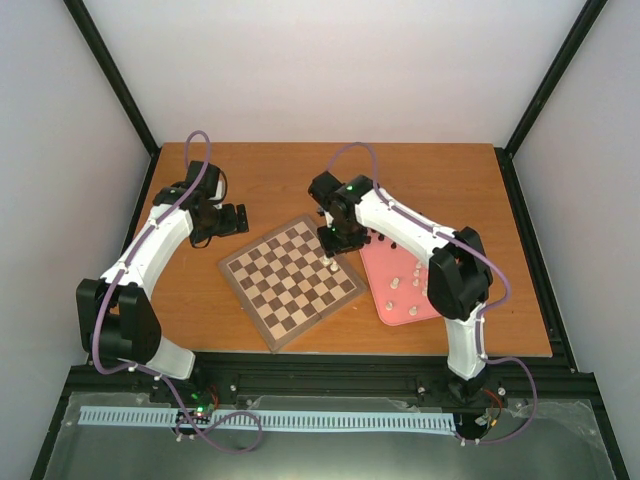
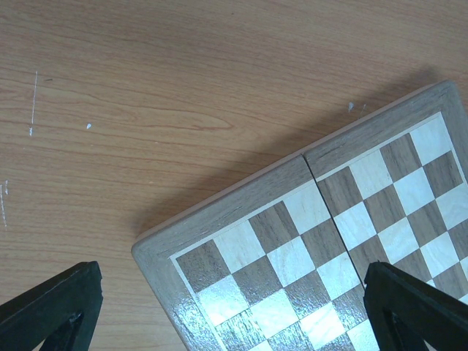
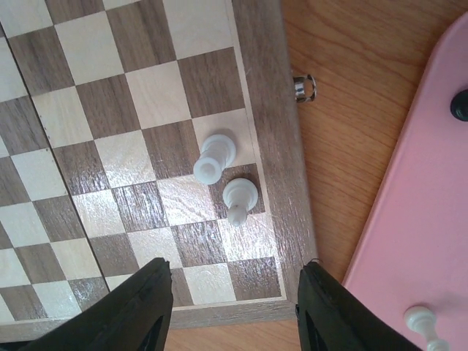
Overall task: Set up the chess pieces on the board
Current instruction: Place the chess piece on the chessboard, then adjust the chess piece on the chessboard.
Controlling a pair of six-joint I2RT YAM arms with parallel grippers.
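Pieces [image 3: 240, 196] just beyond right gripper [image 3: 234, 272]

Brown-and-tan checkered board [image 3: 110, 146], cream-white pieces [image 3: 217, 155], pink tray [image 3: 409, 219], orange-brown wooden table [image 2: 183, 88]

Left arm [image 1: 160, 238]: links were clad in smooth, curved white shells, with blocky matt-black housings at the joints. Right arm [image 1: 400, 222]: same build and finish.

A thin purple cable [image 1: 200, 140] was routed in loose loops along the left arm. A matching purple cable [image 1: 350, 150] followed the right arm. Small green indicator lights [image 1: 352, 185] glowed on the black housings.

The left gripper [image 1: 235, 220] and right gripper [image 1: 328, 248] were black throughout. In the wrist views, the left fingers [image 2: 51, 311] and right fingers [image 3: 124, 311] appeared as black, wedge-shaped moulded plastic with bevelled edges and a faint sheen. No lettering or markings were legible on either arm.
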